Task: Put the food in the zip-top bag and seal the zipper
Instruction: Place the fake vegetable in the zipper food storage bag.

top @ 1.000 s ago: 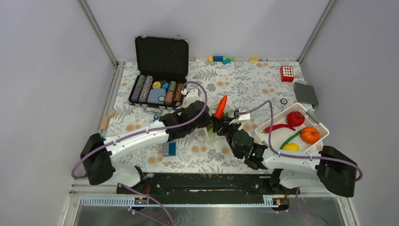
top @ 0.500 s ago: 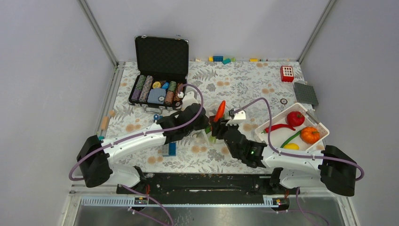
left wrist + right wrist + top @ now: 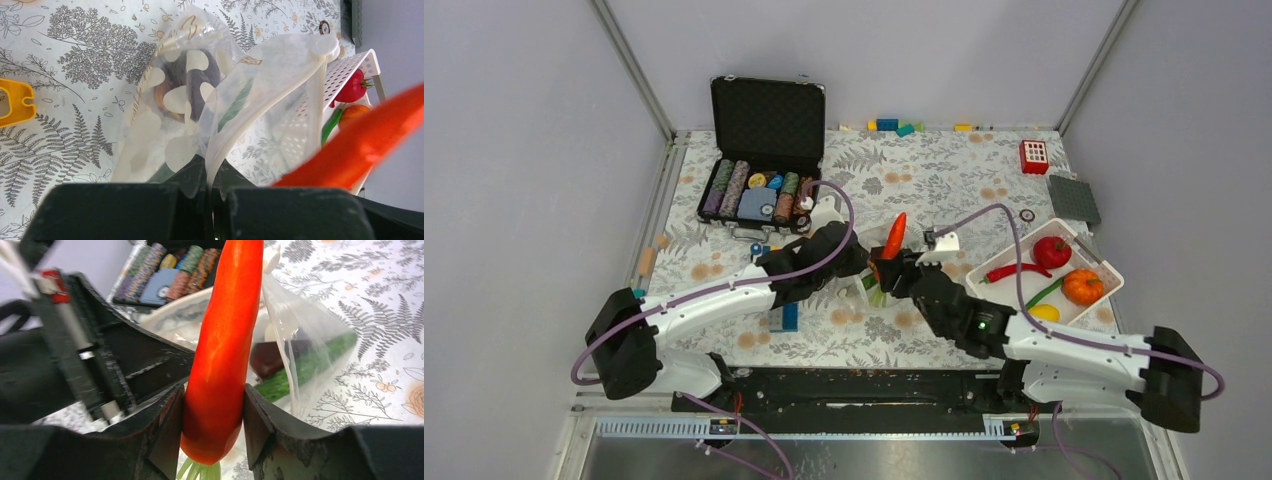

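The left jaws are pinching fully shut on the zipper (image 3: 227, 147) edge of the zip-top bag (image 3: 190, 100), holding it up off the surface (image 3: 944, 170) with its mouth gaping. The right jaws are clamping the thick end of the carrot (image 3: 225, 340), parted only to its width. The carrot is standing nearly upright just beside the bag's mouth, tip up and green stalk down.

The overhead view is placing the carrot (image 3: 894, 235) right at the bag (image 3: 867, 287), not yet inside, though the bag is barely reading there between the 2 arms. The left wrist view is showing the dotted film and the cream strip running up to a round tab. The right wrist view is exposing what is lying inside the bag: a green piece (image 3: 310, 362) and a dark piece (image 3: 267, 360).

Only overhead is the white basket (image 3: 1014, 243) appearing whole, right of the bag, carrying the tomato (image 3: 1051, 251), pumpkin (image 3: 1083, 286), chili (image 3: 1016, 270), green pod (image 3: 1044, 293) and yellow piece (image 3: 1044, 312). The poker chip case (image 3: 759, 190) is sitting behind and left of the bag.
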{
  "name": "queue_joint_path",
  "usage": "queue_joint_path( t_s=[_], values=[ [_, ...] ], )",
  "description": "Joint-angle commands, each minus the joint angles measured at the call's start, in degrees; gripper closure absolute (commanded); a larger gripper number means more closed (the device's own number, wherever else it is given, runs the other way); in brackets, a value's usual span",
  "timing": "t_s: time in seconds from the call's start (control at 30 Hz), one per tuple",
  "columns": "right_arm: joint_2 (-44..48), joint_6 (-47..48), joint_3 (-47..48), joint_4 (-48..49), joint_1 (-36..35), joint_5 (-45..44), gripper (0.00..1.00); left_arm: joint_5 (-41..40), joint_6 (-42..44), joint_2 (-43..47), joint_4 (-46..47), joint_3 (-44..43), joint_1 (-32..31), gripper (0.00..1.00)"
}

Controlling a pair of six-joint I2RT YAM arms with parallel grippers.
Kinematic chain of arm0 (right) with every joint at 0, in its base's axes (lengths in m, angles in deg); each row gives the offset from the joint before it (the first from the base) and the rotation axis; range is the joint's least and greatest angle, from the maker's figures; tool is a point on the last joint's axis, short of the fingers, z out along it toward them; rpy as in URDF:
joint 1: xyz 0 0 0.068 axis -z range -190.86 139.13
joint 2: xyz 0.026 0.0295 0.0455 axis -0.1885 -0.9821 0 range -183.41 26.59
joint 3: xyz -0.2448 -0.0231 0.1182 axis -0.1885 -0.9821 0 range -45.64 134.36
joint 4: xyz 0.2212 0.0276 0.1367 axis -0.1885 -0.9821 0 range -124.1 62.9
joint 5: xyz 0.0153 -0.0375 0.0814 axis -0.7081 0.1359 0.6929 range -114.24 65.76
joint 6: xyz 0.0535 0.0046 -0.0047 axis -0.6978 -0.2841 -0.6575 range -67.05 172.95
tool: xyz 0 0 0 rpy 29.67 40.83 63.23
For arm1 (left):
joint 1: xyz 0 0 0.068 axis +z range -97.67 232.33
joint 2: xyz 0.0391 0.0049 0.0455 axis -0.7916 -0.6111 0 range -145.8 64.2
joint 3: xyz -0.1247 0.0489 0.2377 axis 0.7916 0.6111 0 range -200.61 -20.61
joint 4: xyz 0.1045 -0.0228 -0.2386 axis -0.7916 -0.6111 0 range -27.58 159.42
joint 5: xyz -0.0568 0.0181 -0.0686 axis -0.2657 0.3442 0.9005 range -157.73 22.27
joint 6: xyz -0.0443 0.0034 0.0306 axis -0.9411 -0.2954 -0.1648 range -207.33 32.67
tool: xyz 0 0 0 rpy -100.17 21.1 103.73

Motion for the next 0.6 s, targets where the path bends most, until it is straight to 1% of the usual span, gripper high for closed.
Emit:
queue_joint_path(
  t_s=[0.0,0.1,0.2,0.27,0.37,0.43,0.5,0.57],
  values=[
    [8.9,1.8,-3.4,1.3,-0.4,4.8,0.64,0.6,0.9,1.9,5.8,1.6,0.4,1.0],
    [13.5,4.8,-5.3,3.0,-0.4,9.6,0.67,0.6,0.6,1.5,5.4,1.5,0.4,1.0],
    [14.9,9.0,-4.2,1.3,-0.3,20.2,0.7,1.0,0.5,1.5,5.9,1.8,0.4,1.0],
    [15.6,8.8,-3.0,-0.7,-0.4,26.1,0.7,1.0,0.9,1.6,6.0,1.9,0.4,1.0],
    [16.8,5.7,-2.9,-2.7,-0.3,27.0,0.72,1.2,1.0,2.1,6.9,2.6,0.4,1.0],
    [16.2,5.9,-2.3,-5.4,-0.4,27.8,0.76,1.4,0.8,2.3,7.4,3.0,0.4,1.0],
    [15.4,6.4,-2.2,-6.8,-0.3,30.7,0.8,1.2,0.8,2.3,7.1,3.0,0.4,1.0],
    [15.1,5.3,-1.0,-9.5,-0.3,34.7,0.79,0.6,1.0,2.4,6.7,3.0,0.4,1.0]
  ],
)
